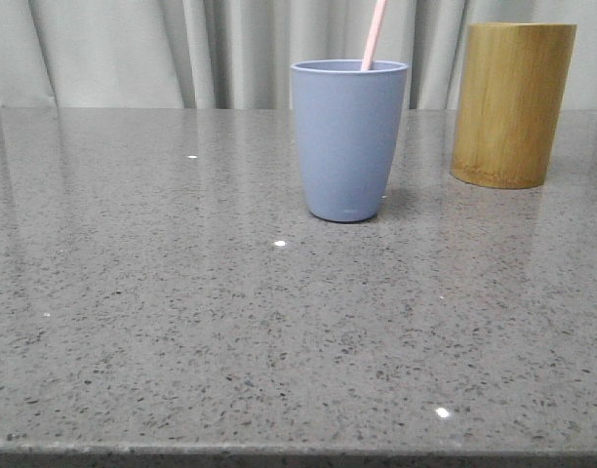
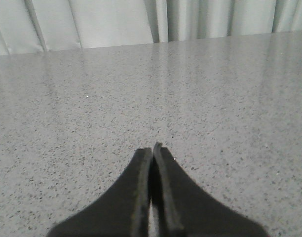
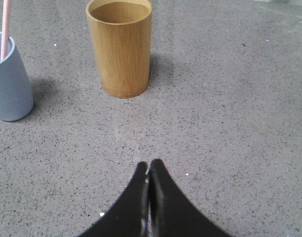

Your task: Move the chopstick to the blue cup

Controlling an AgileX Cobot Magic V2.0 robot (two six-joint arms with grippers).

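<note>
The blue cup (image 1: 348,138) stands upright near the middle of the grey stone table. The pale pink chopstick (image 1: 374,35) stands inside it, leaning on the rim and sticking out above the top. The right wrist view also catches the blue cup (image 3: 10,81) and the chopstick (image 3: 5,28). My right gripper (image 3: 149,166) is shut with nothing in it, low over bare table, well short of the cup. My left gripper (image 2: 152,149) is shut and empty too, over bare tabletop far from both cups.
A taller tan bamboo holder (image 1: 511,104) stands to the right of the blue cup and slightly further back; its inside looks empty (image 3: 120,12). Grey curtains (image 1: 181,49) hang behind the table's far edge.
</note>
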